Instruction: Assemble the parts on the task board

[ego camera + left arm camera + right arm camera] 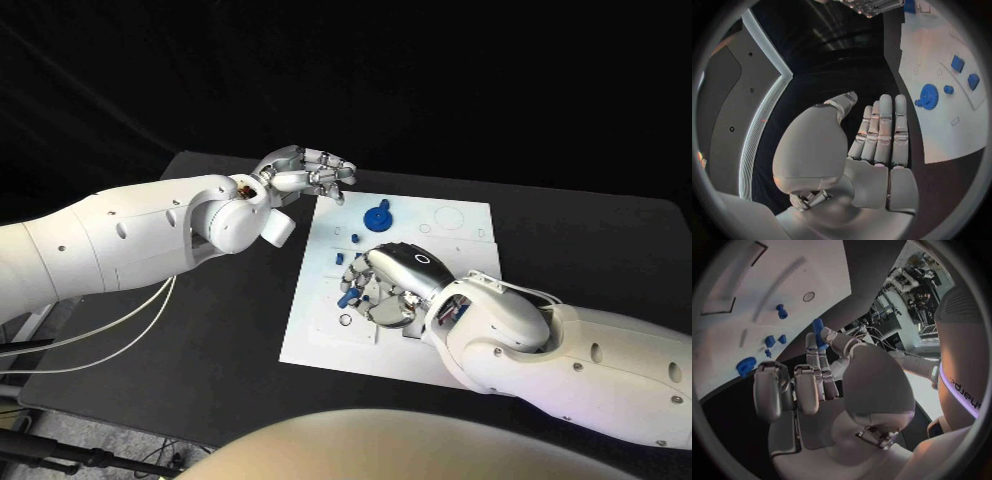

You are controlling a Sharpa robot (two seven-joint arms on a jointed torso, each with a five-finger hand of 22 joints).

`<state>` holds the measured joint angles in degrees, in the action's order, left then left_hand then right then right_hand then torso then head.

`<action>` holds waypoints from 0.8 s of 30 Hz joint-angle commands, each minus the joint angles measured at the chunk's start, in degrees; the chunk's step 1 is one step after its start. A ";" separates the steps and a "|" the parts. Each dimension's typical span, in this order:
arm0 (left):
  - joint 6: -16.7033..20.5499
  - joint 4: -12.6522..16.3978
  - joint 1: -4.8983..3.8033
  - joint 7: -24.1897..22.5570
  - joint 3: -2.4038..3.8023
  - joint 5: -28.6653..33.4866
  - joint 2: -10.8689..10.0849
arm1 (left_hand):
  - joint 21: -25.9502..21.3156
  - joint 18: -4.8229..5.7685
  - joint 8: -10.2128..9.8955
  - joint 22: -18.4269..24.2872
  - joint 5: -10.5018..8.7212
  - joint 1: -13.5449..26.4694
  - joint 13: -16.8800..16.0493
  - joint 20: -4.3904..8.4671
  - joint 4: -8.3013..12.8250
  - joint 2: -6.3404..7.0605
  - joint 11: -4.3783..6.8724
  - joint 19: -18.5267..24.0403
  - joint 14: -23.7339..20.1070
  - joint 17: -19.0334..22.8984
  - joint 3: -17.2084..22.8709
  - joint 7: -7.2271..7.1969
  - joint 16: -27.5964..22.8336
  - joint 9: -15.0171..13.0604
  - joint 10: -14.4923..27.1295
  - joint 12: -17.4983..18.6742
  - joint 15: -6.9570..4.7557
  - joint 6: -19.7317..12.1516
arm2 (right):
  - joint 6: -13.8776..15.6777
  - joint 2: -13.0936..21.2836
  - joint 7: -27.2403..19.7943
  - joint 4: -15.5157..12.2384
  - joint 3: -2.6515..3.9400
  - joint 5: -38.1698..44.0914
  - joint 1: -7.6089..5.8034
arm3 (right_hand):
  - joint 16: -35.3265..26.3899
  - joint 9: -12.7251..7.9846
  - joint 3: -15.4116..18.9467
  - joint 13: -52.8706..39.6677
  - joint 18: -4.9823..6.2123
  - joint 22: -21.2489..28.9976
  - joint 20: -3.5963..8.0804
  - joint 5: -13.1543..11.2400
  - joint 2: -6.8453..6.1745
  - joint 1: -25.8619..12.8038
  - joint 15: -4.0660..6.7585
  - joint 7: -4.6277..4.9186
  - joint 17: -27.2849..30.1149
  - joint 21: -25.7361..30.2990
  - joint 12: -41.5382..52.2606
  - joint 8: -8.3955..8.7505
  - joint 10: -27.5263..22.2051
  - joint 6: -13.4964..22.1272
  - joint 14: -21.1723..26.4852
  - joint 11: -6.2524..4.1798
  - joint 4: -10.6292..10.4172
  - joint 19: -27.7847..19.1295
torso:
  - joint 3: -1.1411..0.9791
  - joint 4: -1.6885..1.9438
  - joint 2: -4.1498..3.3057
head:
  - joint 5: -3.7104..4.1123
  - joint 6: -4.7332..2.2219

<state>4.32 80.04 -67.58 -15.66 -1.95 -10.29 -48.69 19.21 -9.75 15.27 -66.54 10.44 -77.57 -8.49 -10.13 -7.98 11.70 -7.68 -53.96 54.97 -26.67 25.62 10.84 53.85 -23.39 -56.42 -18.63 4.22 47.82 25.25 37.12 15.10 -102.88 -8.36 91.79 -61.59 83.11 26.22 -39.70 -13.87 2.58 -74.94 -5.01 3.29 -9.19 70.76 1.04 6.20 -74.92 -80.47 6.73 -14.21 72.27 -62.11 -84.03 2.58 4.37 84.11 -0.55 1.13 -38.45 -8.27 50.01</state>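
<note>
Black table under a dark backdrop; white task board lies at its middle.

Left hand hovers over the table just off the board's far left corner. Left wrist view: fingers lie straight and side by side, palm bare, nothing held.

Right hand is held well above the board's centre, back of the hand up. Right wrist view: a small blue peg is pinched at the tips of the thumb and a finger, the other fingers curled in beside it.

Parts on the board:
- blue gear with a short stem, near the far edge, well apart from the right hand.
- several small blue pieces along the hand's left side, just beside the fingers in the head view; exact shapes too small to tell.
- left wrist view shows two blue blocks and a small round piece beside the gear.

Writing: faint dark lettering on the robot body's purple-lit band, partly readable as "Sharpa". Board carries thin outlines and rings, no legible text.
</note>
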 commanded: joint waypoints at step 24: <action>-1.27 0.04 -0.04 -0.29 0.04 0.31 0.22 | -0.31 -0.49 0.29 0.09 -0.41 0.47 -0.07 -0.11 0.12 -0.35 -0.06 0.18 -0.28 -0.04 0.43 -0.02 -0.21 0.01 0.26 -0.43 -0.04 -0.27 | -6.66 -2.48 0.72 3.92 -0.56 0.92 1.91 | -0.15 2.48 0.08 -0.22 -0.51 -12.32 0.33 0.18 0.19 -0.19 0.31 0.13 -1.21 0.63 -0.58 -0.79 -0.19 0.09 -3.09 0.31 -0.04 2.07 | -0.13 -0.12 -0.05 | -0.08 -0.01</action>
<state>4.06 79.97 -67.59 -15.65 -1.96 -10.29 -48.56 19.21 -9.75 15.27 -66.55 10.19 -77.34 -8.49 -10.13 -7.82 11.47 -7.68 -53.96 54.97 -26.67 25.78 10.84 53.85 -23.39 -56.42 -18.85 4.22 47.82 21.09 34.76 14.65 -99.09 -8.90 90.96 -59.75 83.11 26.22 -39.61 -13.99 2.59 -74.92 -5.02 3.28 -9.24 70.77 1.04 6.10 -74.90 -80.19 6.37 -14.22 72.34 -61.87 -84.03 2.68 4.43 84.11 -0.69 1.03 -38.52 -8.44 50.01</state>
